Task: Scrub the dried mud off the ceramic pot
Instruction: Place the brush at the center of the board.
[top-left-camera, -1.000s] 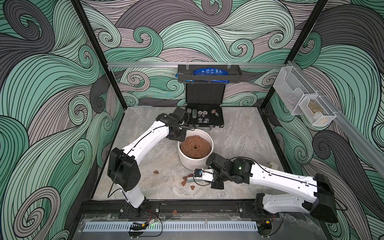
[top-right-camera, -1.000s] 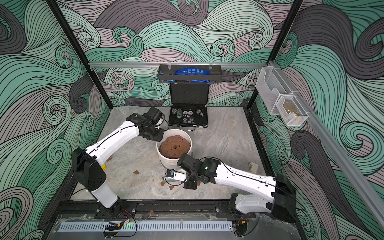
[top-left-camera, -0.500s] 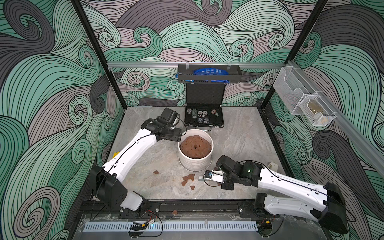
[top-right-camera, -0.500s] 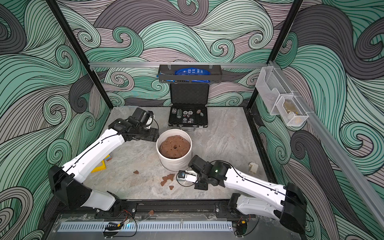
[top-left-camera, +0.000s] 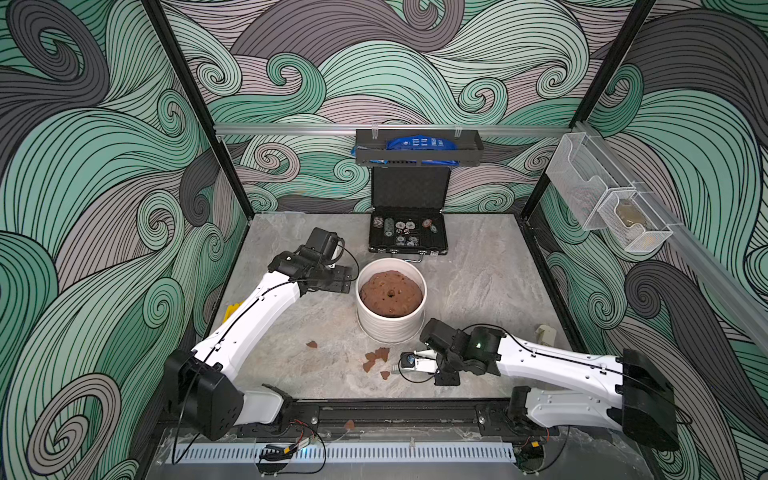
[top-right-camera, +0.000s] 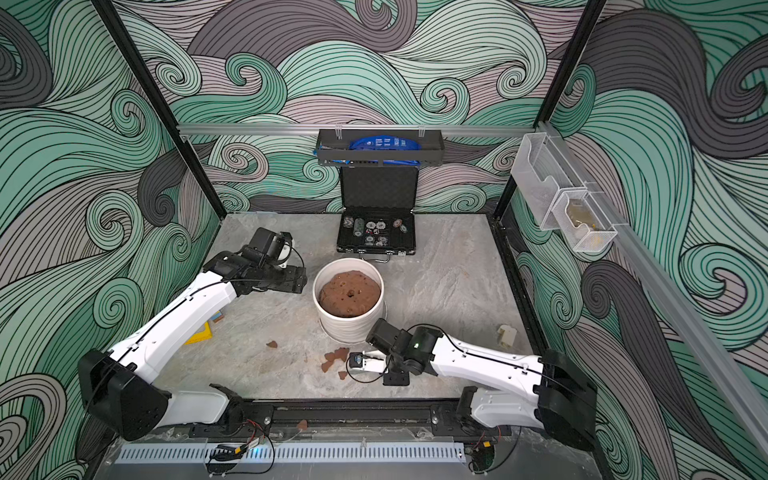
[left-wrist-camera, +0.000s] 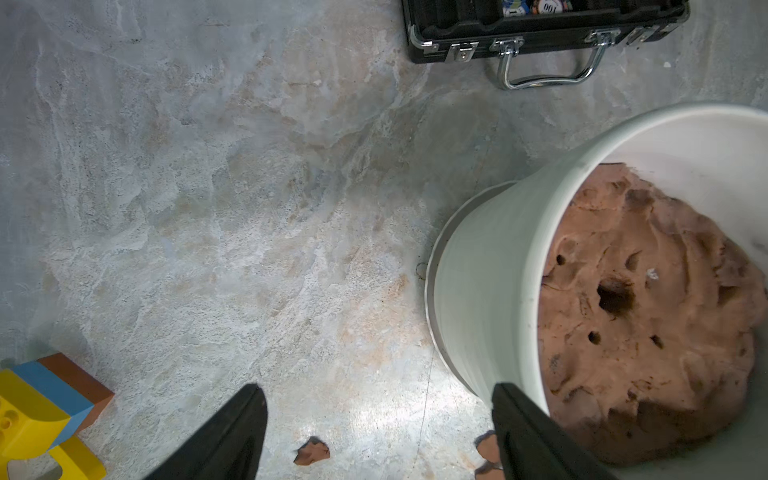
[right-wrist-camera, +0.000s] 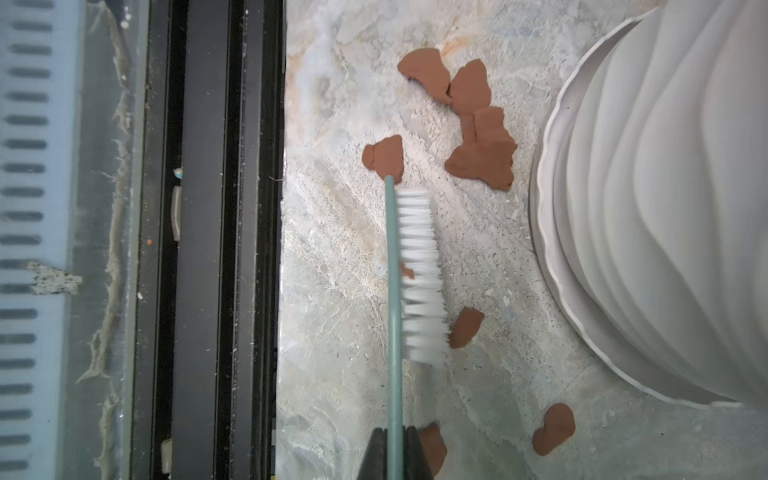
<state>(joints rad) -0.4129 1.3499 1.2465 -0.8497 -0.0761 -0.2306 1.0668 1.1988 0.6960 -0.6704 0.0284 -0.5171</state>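
In both top views the pot stands upright mid-table with a brown mound inside, and loose mud chips lie on the table just on its near side. The left gripper sits just left of the rim, released and empty. With nothing bracing the pot, a firm scrub could, I judge, shove it toward the case at the far side. In the left wrist view the fingers gape wide over bare table, one close to the pot wall, so a careless swing could knock it. In the right wrist view the right gripper is clenched on the brush by its thin green handle. The bristles face the pot but stay apart from it. Gripped so far back, the handle may twist under pressure, and a low sweep would only scatter the chips.
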